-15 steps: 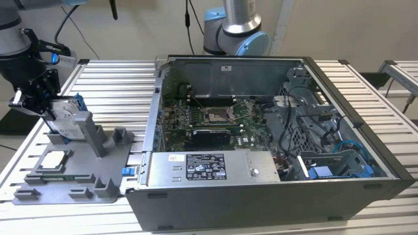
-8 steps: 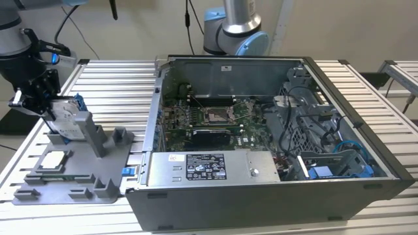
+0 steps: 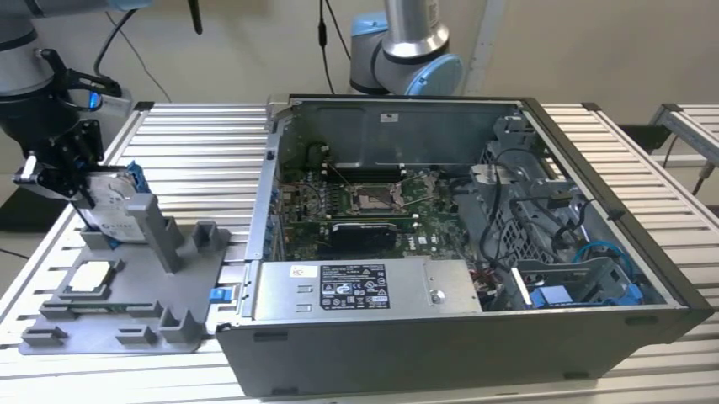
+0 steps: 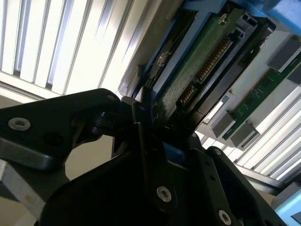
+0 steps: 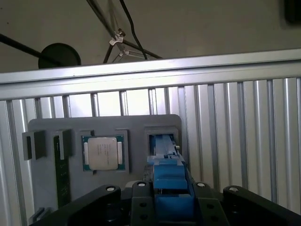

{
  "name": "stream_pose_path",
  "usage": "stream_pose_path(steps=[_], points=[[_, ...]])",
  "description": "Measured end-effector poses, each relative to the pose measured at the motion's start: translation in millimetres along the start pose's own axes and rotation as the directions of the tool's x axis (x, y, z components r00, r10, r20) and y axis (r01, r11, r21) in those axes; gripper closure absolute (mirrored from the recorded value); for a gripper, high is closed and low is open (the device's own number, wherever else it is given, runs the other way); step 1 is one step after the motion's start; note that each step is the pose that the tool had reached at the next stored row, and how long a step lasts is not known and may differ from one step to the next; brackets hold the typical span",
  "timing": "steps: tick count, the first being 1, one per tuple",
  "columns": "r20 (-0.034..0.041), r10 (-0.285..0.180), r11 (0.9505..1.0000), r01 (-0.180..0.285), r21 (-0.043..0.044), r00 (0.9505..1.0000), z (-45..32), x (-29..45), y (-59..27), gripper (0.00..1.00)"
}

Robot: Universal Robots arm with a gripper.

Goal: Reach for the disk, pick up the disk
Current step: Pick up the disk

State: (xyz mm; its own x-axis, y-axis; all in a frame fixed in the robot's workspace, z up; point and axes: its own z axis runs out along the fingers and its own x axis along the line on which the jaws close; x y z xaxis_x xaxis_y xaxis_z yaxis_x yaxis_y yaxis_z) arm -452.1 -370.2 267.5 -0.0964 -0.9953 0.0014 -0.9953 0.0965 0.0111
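Half done, by the look of it: finds the gripper (image 3: 77, 172) at the upper left of the exterior view, closed around the disk (image 3: 109, 200). Shows the jaws together on it, one to each flat side, with the blue carrier edge between them in the first wrist view and the green circuit-board face against a dark finger (image 4: 143, 141) in the second wrist view. Places the disk on edge and tilted, at the far corner of the grey fixture (image 3: 163, 286), just behind a grey post (image 3: 151, 225). Cannot tell whether lifted clear of its slot or resting in it. Leaves the square chip (image 3: 93, 276) lower on the same fixture, well apart from the grasp, and the open computer case (image 3: 450, 353) across the middle and right of the frame.

Risks, as a judgement: could jam the tilted disk against the slot walls or the post if drawn up off-line, dragging the whole fixture along the slatted table (image 3: 202, 143). Could slip on smooth metal and plastic if held near one corner, letting the disk swing and drop onto the fixture. Could press the exposed board face too hard and mark its parts. Could clip the post with the lower edge on any sideways sweep before full clearance.
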Motion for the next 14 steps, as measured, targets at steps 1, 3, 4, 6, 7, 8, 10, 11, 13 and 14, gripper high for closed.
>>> stream_pose_path(steps=[1,3,4,6,7,8,10,11,13,14], points=[[0.0,0.0,1.0,0.0,0.0,1.0,0.0,0.0,0.0,1.0],[0.0,0.0,1.0,0.0,0.0,1.0,0.0,0.0,0.0,1.0],[0.0001,0.0,1.0,0.0,0.0,1.0,-0.2,0.0,0.0,1.0],[0.0,0.0,1.0,0.0,-0.0002,1.0,-1.0,0.0,0.0,1.0],[0.0,0.0,1.0,0.0,-0.0001,1.0,-1.5,0.0,0.0,1.0],[0.0,0.0,1.0,0.0,0.0,1.0,-2.1,0.0,0.0,1.0],[0.0,0.0,1.0,0.0,0.0,1.0,-3.7,0.0,0.0,1.0],[0.0,0.0,1.0,0.0,0.0,1.0,-4.7,0.0,0.1,1.0],[0.0,0.0,1.0,0.0,0.0,1.0,-7.0,0.0,0.1,1.0],[0.0,0.0,1.0,0.0,0.0,1.0,-8.2,0.0,0.1,1.0]])
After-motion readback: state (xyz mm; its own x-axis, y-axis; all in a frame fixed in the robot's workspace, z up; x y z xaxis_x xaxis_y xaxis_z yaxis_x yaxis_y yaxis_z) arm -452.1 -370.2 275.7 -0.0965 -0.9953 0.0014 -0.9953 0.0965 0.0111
